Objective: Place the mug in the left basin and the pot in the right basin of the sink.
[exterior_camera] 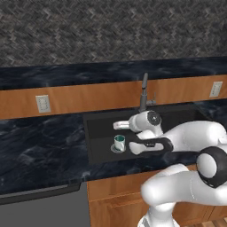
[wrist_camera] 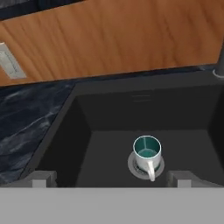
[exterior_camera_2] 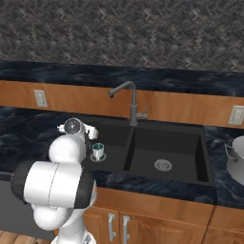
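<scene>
We find the mug [wrist_camera: 147, 152] standing upright in the left basin [wrist_camera: 105, 148] of the sink [exterior_camera_2: 205, 157], set right on the round steel drain [wrist_camera: 133, 168], its teal inside open to view and its handle turned toward the near wall of the basin. In the right base view the mug [exterior_camera_2: 98, 150] sits close to the near left part of that basin, well apart from the central divider. The gripper [wrist_camera: 109, 177] hangs above the near edge of the left basin with its two fingertips [wrist_camera: 41, 177] spread wide, one on each side of the mug in the hand view; they hold nothing and do not touch the mug. From the left base view the gripper [exterior_camera: 119, 126] shows above and just behind the mug [exterior_camera: 119, 142]. The right basin [exterior_camera_2: 167, 152] holds only its own drain [exterior_camera_2: 163, 165]. The pot [exterior_camera_2: 236, 155] rests on the dark counter [exterior_camera_2: 224, 190] to the right of the sink, cut off by the frame edge. The grey faucet [exterior_camera_2: 129, 100] rises behind the divider, spout reaching left over the left basin.
</scene>
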You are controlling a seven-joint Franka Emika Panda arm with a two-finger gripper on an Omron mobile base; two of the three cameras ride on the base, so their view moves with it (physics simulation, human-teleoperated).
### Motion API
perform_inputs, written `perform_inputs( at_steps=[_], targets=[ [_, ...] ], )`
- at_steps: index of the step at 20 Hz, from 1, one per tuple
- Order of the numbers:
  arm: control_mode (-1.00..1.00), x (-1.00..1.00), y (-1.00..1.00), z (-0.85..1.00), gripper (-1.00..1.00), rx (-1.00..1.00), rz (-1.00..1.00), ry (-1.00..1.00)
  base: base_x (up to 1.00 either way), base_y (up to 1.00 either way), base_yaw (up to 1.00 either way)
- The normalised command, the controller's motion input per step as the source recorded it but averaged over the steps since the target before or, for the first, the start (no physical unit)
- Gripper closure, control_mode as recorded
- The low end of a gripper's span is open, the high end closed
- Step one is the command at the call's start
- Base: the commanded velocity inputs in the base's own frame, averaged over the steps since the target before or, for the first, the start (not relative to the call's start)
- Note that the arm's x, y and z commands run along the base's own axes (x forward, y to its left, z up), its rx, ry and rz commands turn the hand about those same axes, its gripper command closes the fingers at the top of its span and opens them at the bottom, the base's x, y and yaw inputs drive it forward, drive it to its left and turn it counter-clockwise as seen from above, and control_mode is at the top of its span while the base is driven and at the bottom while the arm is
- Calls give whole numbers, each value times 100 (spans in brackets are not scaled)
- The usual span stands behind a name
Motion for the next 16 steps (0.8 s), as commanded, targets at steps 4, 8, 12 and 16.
perform_inputs(
  at_steps=[4,8,12,16],
  targets=[
    [-100,24,0,82,-100,6,0,31,0,0,0],
    [-100,11,0,85,-100,1,0,30,0,0,0],
    [-100,3,0,45,-100,0,0,20,0,0,0],
    [-100,-8,0,-1,-100,-8,0,5,0,0,0]
  ],
)
